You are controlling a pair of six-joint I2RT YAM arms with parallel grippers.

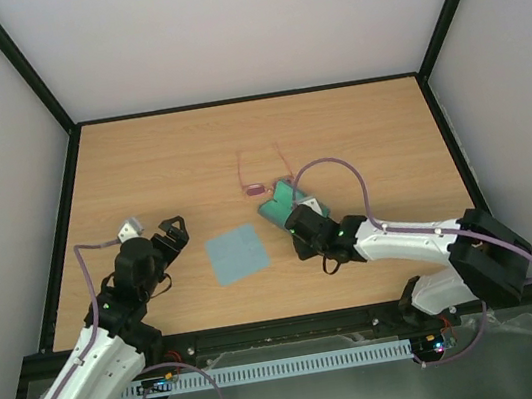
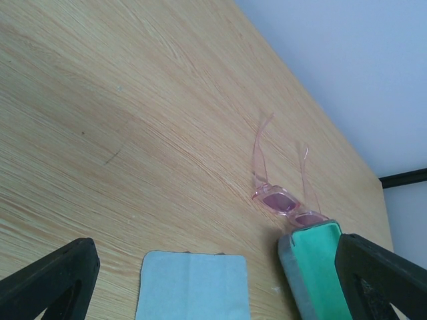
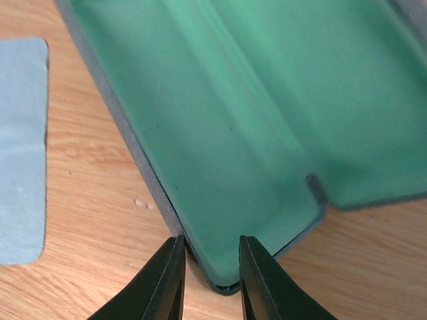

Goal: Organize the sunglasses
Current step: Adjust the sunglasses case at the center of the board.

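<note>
The sunglasses (image 1: 259,178), a thin pink frame with pinkish lenses, lie on the wooden table with their temple arms unfolded and pointing away from me; the left wrist view shows the sunglasses (image 2: 281,200) touching the far end of the case. The case (image 1: 278,204) lies open, grey outside and green inside (image 3: 220,120). My right gripper (image 1: 294,219) has its near corner between its two fingers (image 3: 212,248), which stand narrow and touch it on both sides. My left gripper (image 1: 154,229) stands wide open (image 2: 213,267) above the table, apart from everything.
A flat light-blue cloth (image 1: 236,254) lies on the table between the two arms, left of the case (image 2: 193,287). Its edge shows at the left of the right wrist view as the cloth (image 3: 20,147). Black frame rails and white walls border the table.
</note>
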